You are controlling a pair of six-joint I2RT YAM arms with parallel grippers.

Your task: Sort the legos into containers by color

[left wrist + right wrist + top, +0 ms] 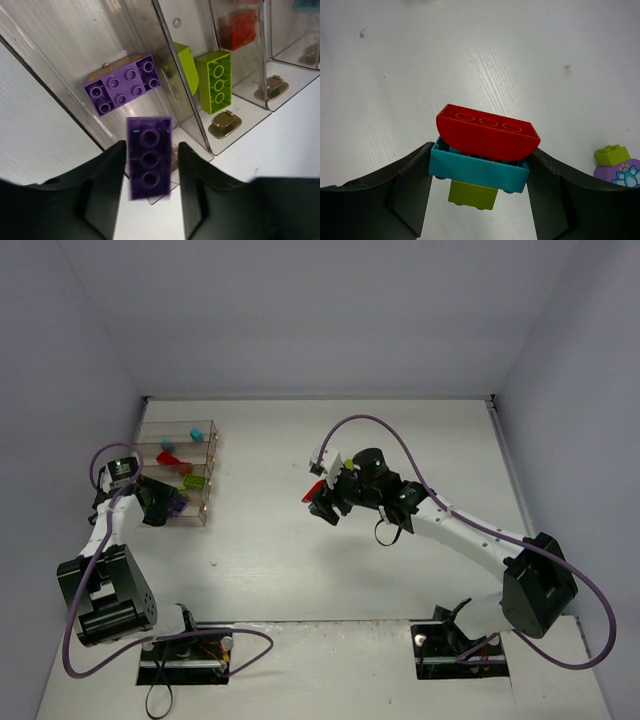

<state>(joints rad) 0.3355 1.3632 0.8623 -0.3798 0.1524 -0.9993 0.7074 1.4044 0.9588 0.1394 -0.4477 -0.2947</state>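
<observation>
The clear containers stand at the far left, holding a cyan lego, a red one and a lime one. My left gripper is open at the near end bin, where a purple lego lies. A blurred dark purple lego hangs loose between its fingers, with a gap on each side. My right gripper is raised over mid-table. It is shut on a stack: a red curved lego on a cyan one, with a lime one under it.
A lime lego and a purple flower-printed piece lie on the white table just right of my right gripper. The lime and red bin contents show past the left fingers. Grey walls close in the table.
</observation>
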